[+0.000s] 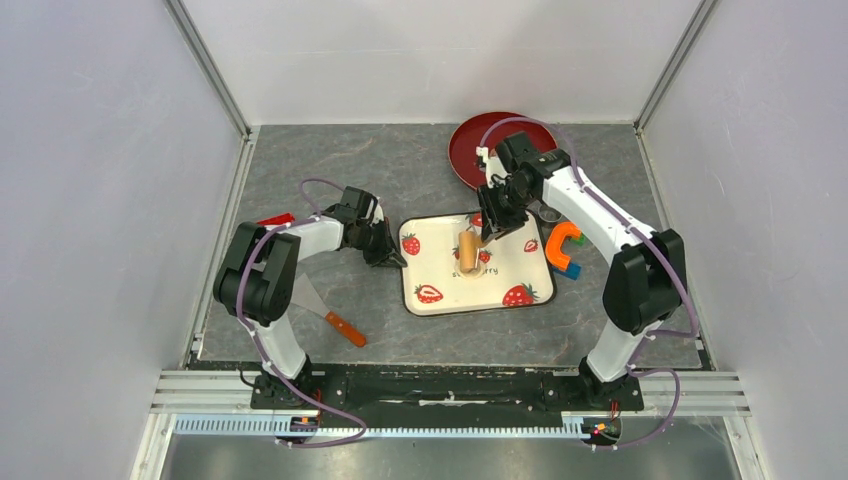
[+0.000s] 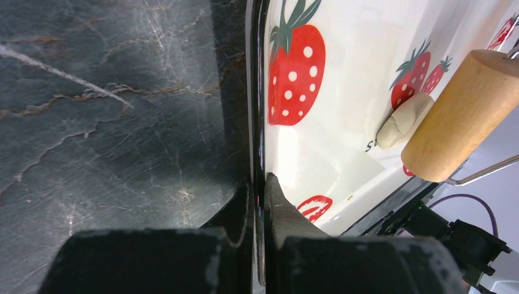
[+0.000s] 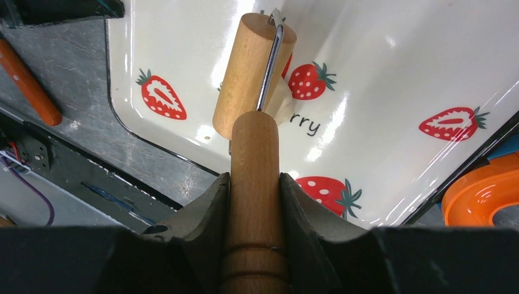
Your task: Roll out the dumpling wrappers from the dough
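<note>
Dough (image 2: 404,122) is a small pale lump (not flat at all yet) on the strawberry tray (image 2: 343,79), in left wrist view. It touches the wooden roller (image 2: 459,116) on the side which faces the left arm, and part of it seems to go under the roller. Its long axis runs approx. like the roller's axis, as far as I can tell. Left gripper (image 2: 260,202) is pressed together on the tray's rim. One finger is outside over the table (image 2: 110,122) and one is inside, so it pinches the tray edge, prob. to stop the tray from sliding.

Right wrist view: right gripper (image 3: 256,202) pinches the wooden handle (image 3: 254,153) btw. both fingers, w/ contact on each side. The roller is ahead of the fingers, low over the tray. The dough is mostly hidden behind it here.

Top view: tray is in the middle of the table, w/ the roller near its centre. Right arm reaches in from the far right and left arm is at the tray's left edge. Dough is a pale patch here under and around the roller's near end. Red plate (image 1: 465,150) is behind the tray.

Judgement: right arm has the tool and is nearer to the dough. The dough lies under the roller and sticks out on both sides, so the next roll prob. must go both ways, w/ pressure down.
</note>
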You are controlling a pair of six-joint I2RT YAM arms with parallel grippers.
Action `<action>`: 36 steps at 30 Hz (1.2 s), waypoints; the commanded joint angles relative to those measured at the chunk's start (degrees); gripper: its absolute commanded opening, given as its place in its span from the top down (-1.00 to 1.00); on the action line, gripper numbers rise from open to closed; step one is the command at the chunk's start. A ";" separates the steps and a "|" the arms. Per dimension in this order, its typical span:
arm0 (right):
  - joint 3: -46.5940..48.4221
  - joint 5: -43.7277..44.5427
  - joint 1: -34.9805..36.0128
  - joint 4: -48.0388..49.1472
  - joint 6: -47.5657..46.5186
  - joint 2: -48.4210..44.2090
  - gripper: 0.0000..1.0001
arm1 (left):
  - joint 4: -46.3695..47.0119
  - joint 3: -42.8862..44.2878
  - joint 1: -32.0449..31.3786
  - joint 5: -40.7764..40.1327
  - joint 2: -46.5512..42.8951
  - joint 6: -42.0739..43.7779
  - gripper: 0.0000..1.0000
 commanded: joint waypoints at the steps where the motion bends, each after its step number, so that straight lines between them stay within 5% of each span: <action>1: 2.87 1.53 0.07 -1.58 0.33 0.23 1.00 | 0.22 1.21 -0.59 -3.13 0.67 0.24 0.96; 20: 1.67 -2.79 1.09 -0.40 1.47 2.30 1.00 | -0.61 1.57 -1.35 -3.34 1.21 1.17 0.96; 36: -5.69 1.89 1.78 -0.61 0.57 3.03 1.00 | -1.05 1.75 -2.42 -4.70 1.30 1.24 0.96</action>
